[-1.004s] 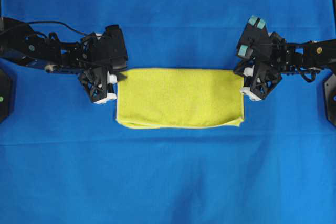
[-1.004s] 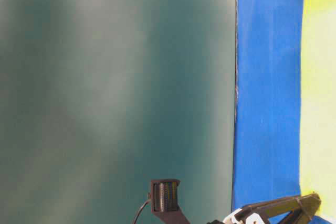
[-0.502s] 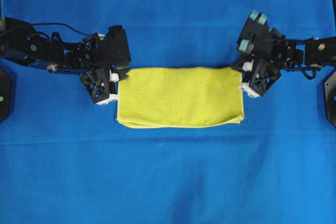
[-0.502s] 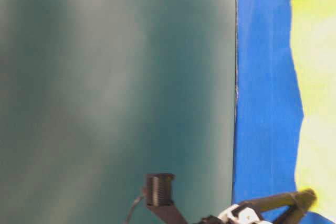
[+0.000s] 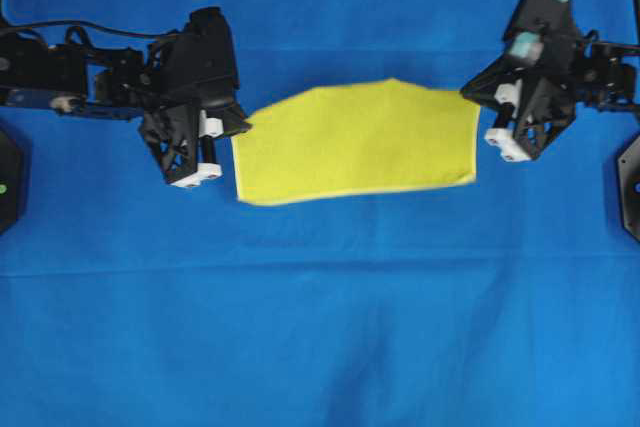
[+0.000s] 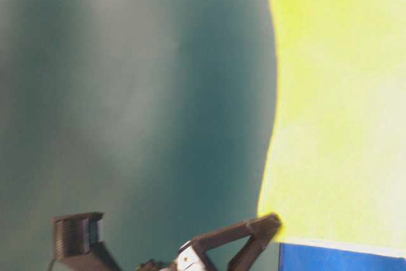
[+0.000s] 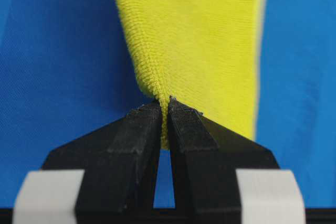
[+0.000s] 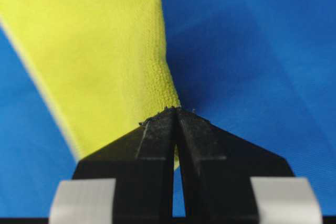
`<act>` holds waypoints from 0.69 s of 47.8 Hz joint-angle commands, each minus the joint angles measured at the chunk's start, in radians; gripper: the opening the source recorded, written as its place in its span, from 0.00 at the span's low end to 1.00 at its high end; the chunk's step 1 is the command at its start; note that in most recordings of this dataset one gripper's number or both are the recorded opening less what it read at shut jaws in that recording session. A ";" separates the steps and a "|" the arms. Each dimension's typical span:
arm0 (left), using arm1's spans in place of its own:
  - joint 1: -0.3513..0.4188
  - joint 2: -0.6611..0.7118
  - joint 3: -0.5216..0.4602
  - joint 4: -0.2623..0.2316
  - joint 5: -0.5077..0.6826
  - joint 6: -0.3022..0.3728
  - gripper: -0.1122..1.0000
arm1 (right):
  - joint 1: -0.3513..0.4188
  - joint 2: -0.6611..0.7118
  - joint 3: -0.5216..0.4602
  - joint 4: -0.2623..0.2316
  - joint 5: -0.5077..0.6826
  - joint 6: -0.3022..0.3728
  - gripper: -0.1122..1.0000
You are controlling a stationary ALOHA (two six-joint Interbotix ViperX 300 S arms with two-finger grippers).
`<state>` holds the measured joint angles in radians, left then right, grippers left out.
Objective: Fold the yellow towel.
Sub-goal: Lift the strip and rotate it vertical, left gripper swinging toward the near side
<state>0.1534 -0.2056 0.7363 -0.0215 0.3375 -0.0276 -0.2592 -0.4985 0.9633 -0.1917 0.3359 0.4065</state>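
Observation:
The yellow towel (image 5: 360, 142) hangs stretched between my two grippers, raised off the blue cloth, with a paler hem along its near edge. My left gripper (image 5: 240, 127) is shut on its left far corner. In the left wrist view the fuzzy yellow towel (image 7: 194, 35) is pinched between the black tips of the left gripper (image 7: 168, 100). My right gripper (image 5: 472, 99) is shut on the right far corner. The right wrist view shows the towel (image 8: 100, 45) clamped in the right gripper (image 8: 176, 109). In the table-level view the towel (image 6: 336, 93) fills the right side.
A blue cloth (image 5: 320, 327) covers the whole table. Black arm bases sit at the left edge (image 5: 8, 182) and the right edge (image 5: 630, 187). A plain grey-green wall (image 6: 127, 93) fills the rest of the table-level view.
Both grippers have gone up and toward the far side with the towel's far corners. The towel, which lay flat as a strip, has come up off the cloth.

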 commanded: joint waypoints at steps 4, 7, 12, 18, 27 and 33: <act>-0.017 -0.087 -0.015 -0.002 0.011 -0.002 0.12 | -0.002 -0.072 -0.020 -0.006 0.021 -0.002 0.10; -0.018 -0.109 -0.012 -0.002 0.006 -0.002 0.12 | 0.000 -0.081 -0.017 -0.011 0.021 -0.002 0.10; -0.017 -0.118 -0.008 -0.002 -0.006 -0.003 0.12 | 0.000 -0.078 -0.018 -0.017 0.020 0.000 0.10; -0.028 -0.118 -0.008 -0.002 -0.006 -0.003 0.12 | -0.002 -0.069 -0.023 -0.023 0.009 0.000 0.10; -0.074 -0.112 -0.008 -0.002 -0.018 -0.008 0.12 | -0.054 -0.055 -0.028 -0.043 -0.021 0.003 0.10; -0.137 -0.100 -0.017 -0.002 -0.061 -0.002 0.12 | -0.129 -0.029 -0.046 -0.061 -0.057 0.003 0.10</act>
<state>0.0506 -0.3053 0.7394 -0.0215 0.3053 -0.0322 -0.3497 -0.5400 0.9526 -0.2393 0.3068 0.4080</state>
